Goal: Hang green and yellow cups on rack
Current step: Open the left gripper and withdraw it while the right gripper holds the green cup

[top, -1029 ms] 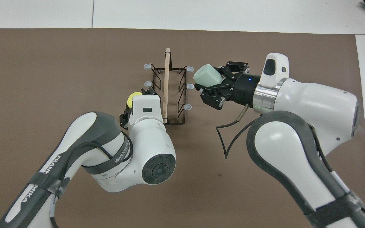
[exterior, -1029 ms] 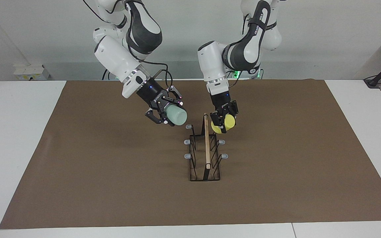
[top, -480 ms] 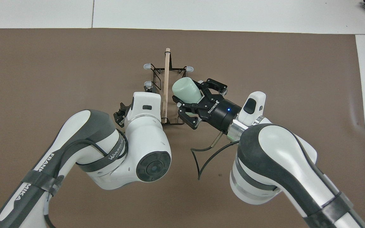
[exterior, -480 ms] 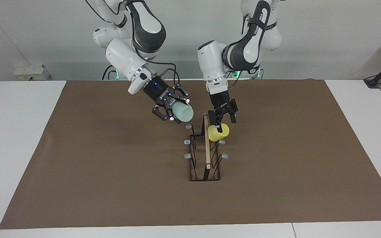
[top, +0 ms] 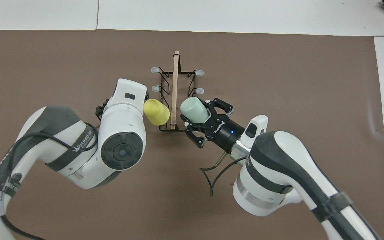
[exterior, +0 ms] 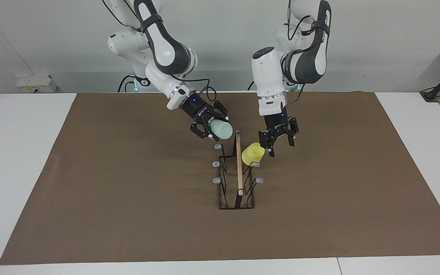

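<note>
The rack (exterior: 238,173) stands mid-table, a black wire frame with a wooden top bar; it also shows in the overhead view (top: 175,83). The yellow cup (exterior: 253,153) hangs tilted on the prong nearest the robots on the rack's left-arm side; it also shows in the overhead view (top: 156,112). My left gripper (exterior: 281,147) is open and empty, just beside the yellow cup and apart from it. My right gripper (exterior: 213,126) is shut on the green cup (exterior: 220,130), held tilted above the nearest prong on the right-arm side. The green cup also shows in the overhead view (top: 194,109).
A brown mat (exterior: 128,198) covers the table's middle. The rack's other grey-capped prongs (exterior: 216,180) are bare. A small white box (exterior: 36,83) sits at the table's edge near the right arm's base.
My left gripper opened, left the yellow cup on the prong and drew away toward the left arm's end. My right gripper carried the green cup closer, over the rack's near end.
</note>
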`<state>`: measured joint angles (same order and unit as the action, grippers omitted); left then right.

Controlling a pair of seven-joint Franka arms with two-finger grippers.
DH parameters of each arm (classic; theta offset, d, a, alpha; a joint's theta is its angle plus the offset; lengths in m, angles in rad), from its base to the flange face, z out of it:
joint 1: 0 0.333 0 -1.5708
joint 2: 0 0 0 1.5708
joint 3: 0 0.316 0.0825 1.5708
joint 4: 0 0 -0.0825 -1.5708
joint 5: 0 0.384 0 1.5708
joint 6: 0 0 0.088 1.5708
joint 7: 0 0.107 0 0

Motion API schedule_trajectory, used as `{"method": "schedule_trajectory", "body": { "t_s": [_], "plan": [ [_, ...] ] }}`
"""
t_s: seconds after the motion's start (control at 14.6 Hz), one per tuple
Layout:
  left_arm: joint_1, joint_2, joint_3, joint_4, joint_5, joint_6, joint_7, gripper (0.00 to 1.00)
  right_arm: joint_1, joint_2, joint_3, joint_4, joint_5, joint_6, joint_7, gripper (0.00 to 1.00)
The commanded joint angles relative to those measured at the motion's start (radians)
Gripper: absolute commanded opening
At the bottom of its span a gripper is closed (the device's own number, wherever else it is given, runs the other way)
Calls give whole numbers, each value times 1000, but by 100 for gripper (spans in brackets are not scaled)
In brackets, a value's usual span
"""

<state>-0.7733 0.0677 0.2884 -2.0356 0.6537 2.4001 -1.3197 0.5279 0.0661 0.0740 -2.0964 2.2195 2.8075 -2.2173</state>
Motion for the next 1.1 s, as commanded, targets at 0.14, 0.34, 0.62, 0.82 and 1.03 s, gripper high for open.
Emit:
{"method": "schedule_trajectory", "body": {
  "t_s": [0.14,0.34,0.62,0.82,1.03],
  "plan": [
    [112,-49,-8,-6,-175,10,309,93,-8,55,-2,30,83,-37,-102,0],
    [164,-95,-2,-8,-296,-19,566,93,-17,67,-2,62,82,-39,-102,0],
    [256,-126,-3,11,-428,-91,855,93,-20,87,-2,131,80,-23,-72,0],
    [311,-111,5,108,-563,-217,1107,92,-31,95,-2,133,72,-37,-74,0],
    [388,-69,5,225,-686,-362,1299,92,-51,121,-2,125,86,-118,-117,0]
  ]
}}
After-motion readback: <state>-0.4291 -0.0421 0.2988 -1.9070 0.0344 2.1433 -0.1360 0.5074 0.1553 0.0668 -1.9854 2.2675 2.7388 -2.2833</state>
